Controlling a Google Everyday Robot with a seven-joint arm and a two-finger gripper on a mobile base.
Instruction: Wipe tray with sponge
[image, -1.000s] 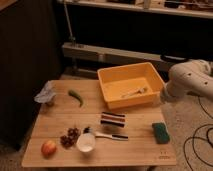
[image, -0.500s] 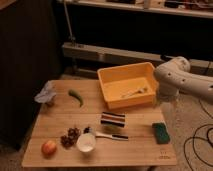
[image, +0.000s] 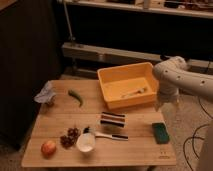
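Note:
The yellow-orange tray (image: 115, 73) stands at the back right of the wooden table, with a pale utensil (image: 134, 93) lying inside it. The dark green sponge (image: 160, 132) lies flat near the table's front right corner. My white arm reaches in from the right. The gripper (image: 163, 101) hangs down just outside the tray's right wall, above the table edge. It is well above and behind the sponge and does not touch it. It holds nothing that I can see.
A black, white and pink striped block (image: 113, 120) lies in front of the tray. A white cup (image: 86, 142), a black-handled utensil (image: 109, 135), grapes (image: 70, 137), an apple (image: 48, 148), a green pepper (image: 76, 97) and a crumpled grey bag (image: 46, 94) occupy the table's left half.
My arm has moved only slightly beside the tray's right wall, and the gripper still points down there. The sponge and the other things have not moved.

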